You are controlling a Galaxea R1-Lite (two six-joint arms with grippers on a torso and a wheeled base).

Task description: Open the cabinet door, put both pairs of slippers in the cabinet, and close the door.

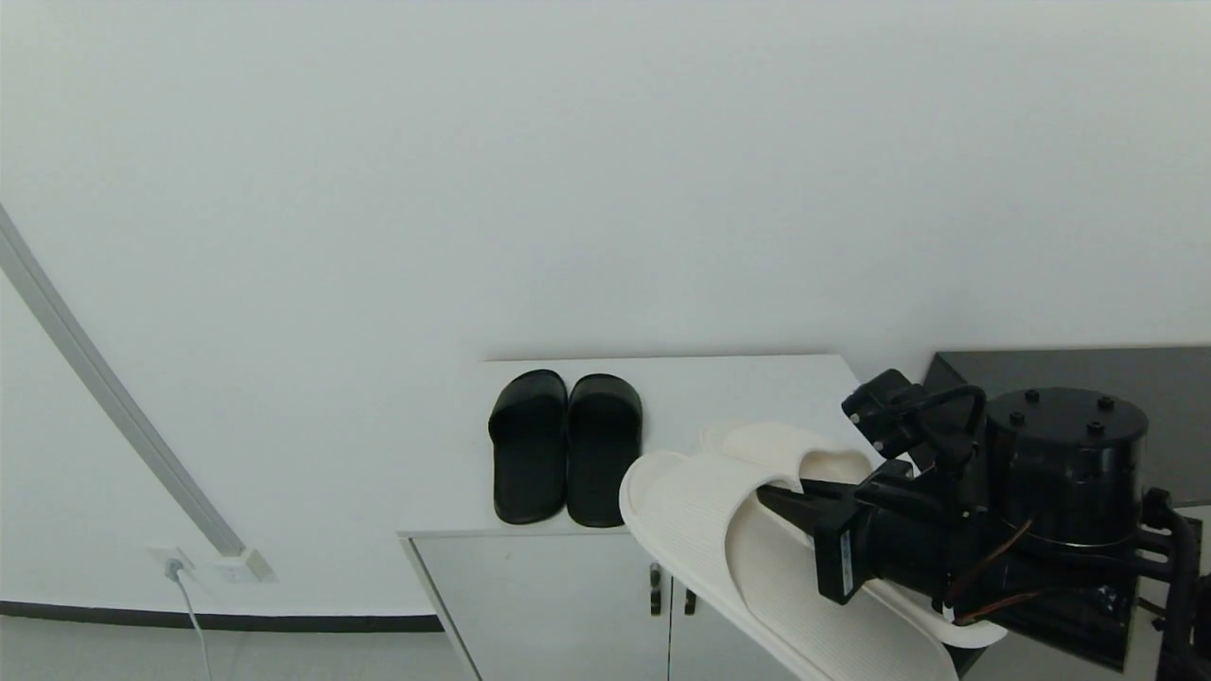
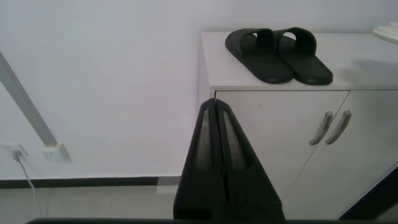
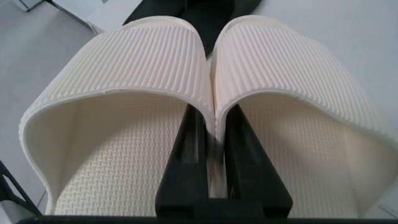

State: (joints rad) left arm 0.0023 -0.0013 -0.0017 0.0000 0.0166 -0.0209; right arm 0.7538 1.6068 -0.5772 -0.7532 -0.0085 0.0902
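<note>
My right gripper (image 3: 212, 134) pinches the touching inner strap edges of the pair of cream ribbed foam slippers (image 3: 143, 62), held beside the white cabinet (image 1: 530, 605). They look light and squashy, so I judge that joined edge a fair hold. The smooth black rubber slides (image 1: 566, 445) lie on top of the cabinet. My left gripper (image 2: 216, 112) is pressed together, empty.

Head cam: high, looking fwd and down, cabinet (image 1: 530, 605) beyond right pincer (image 1: 768, 497). Left wrist cam: behind left pincer (image 2: 215, 103), farther off, facing black slippers (image 2: 278, 55) ahead, shared w/ head cam. Right wrist cam: v. close, white slippers (image 3: 124, 74) flanking right pincer
</note>
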